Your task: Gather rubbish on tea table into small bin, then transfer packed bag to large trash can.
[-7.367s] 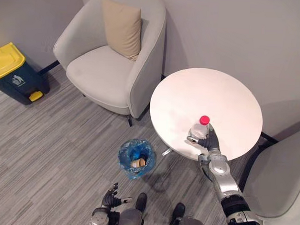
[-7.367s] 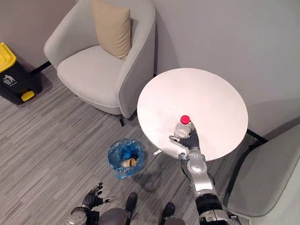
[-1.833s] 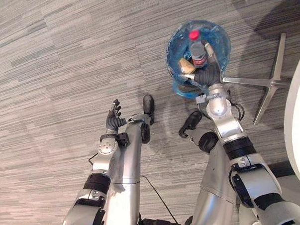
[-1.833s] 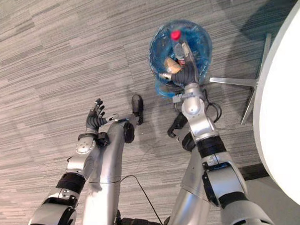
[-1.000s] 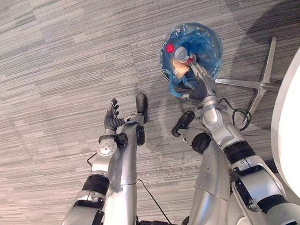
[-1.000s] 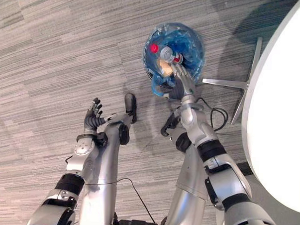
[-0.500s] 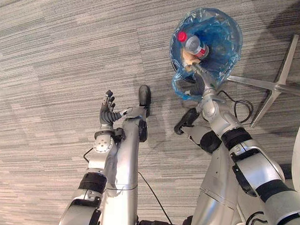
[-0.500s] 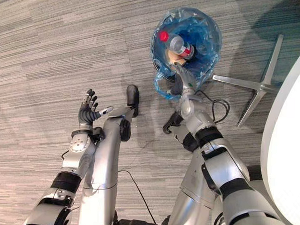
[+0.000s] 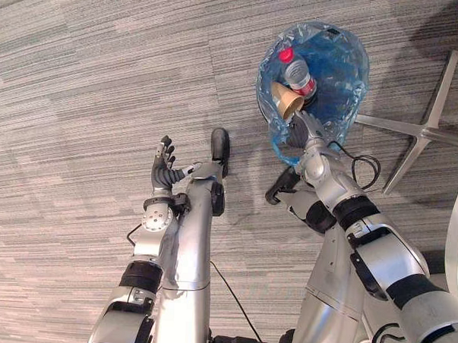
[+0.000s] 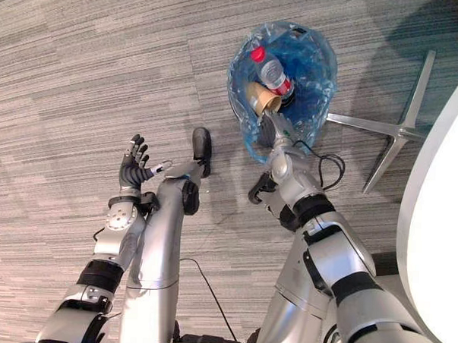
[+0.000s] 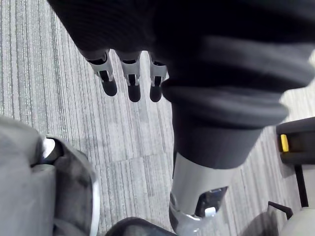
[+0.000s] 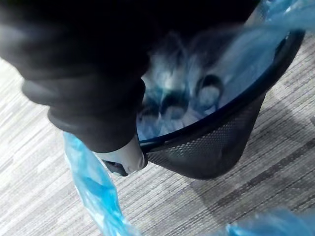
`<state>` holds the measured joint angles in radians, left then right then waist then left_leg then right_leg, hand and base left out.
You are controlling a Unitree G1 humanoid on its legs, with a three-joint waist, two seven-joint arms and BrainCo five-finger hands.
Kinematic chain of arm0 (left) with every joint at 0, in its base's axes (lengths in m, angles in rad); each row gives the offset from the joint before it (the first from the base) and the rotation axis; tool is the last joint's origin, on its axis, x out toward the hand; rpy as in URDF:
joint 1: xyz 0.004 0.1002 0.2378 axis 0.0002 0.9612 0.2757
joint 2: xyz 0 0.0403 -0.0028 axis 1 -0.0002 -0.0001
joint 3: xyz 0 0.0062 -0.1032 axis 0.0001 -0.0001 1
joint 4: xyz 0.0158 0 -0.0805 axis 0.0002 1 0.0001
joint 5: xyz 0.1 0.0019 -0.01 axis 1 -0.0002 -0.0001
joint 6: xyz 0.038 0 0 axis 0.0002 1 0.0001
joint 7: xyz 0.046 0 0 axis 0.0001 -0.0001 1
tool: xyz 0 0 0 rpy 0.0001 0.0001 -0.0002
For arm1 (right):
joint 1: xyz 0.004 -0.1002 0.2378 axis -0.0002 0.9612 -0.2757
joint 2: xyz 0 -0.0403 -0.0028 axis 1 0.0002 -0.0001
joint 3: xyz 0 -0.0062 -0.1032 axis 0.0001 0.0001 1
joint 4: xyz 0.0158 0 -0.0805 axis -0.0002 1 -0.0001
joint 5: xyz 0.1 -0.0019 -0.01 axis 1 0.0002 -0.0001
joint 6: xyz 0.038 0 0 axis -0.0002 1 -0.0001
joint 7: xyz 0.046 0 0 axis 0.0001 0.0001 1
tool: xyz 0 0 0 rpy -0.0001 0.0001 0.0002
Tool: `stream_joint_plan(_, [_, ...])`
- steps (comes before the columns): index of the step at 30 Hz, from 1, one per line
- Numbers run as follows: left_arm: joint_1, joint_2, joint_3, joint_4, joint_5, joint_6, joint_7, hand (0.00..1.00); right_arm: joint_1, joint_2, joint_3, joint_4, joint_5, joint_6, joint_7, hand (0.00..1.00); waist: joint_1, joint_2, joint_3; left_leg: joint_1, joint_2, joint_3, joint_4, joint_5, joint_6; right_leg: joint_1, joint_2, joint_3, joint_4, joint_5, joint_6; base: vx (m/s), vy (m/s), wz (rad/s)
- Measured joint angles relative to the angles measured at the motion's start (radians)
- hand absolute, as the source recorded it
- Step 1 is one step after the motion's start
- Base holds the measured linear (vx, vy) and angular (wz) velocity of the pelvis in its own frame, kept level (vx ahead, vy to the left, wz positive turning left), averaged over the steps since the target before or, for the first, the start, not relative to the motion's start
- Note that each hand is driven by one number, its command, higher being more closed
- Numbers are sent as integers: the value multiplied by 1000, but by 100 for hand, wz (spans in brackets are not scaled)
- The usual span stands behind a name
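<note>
The small black mesh bin (image 9: 322,122) with its blue bag (image 9: 336,58) stands on the carpet in front of me. Inside it lie a clear bottle (image 9: 298,70) with a red cap and a brown paper cup (image 9: 287,103). My right hand (image 9: 299,133) is at the bin's near rim. In the right wrist view its fingers curl inside the blue bag (image 12: 96,194) over the rim of the bin (image 12: 216,152), and the thumb (image 12: 125,158) presses from outside. My left hand (image 9: 163,169) hangs over the floor to the left, fingers (image 11: 129,81) straight and empty.
The tea table's metal foot (image 9: 417,133) spreads on the carpet just right of the bin. The white tabletop's edge (image 10: 439,226) runs along the right side. Grey striped carpet (image 9: 80,97) lies open to the left.
My right hand has dropped from the tabletop to the bin's near rim and its fingers have curled onto the bag. The bottle now lies in the bin. The left hand is lower, still open.
</note>
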<state>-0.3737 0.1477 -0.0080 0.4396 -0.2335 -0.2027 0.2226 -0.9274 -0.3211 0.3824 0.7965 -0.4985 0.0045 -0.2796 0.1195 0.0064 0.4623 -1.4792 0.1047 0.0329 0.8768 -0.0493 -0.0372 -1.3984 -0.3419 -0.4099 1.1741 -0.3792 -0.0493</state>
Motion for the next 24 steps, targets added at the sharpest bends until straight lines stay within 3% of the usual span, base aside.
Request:
stream_joint_plan(11, [2, -10, 3, 3, 1, 32, -3, 0, 110, 50, -102, -211, 105, 0, -6, 100, 1, -1, -1, 44, 14, -3, 7, 2, 4, 50, 17, -1, -10, 4, -7, -9, 5, -5])
stream_joint_plan(17, [29, -58, 1, 2, 2, 44, -16, 0, 237, 116, -122, -344, 190, -33, -4, 100, -13, -3, -10, 163, 31, 5, -48, 4, -8, 169, 48, -14, -73, 4, -4, -45, 23, -11])
stream_joint_plan(24, [82, -65, 1, 2, 10, 55, -27, 0, 312, 120, -141, -380, 234, -38, 10, 100, -27, -6, -12, 309, 32, 7, -149, 29, -32, 312, 66, -41, -159, 18, -27, 0, -14, 3])
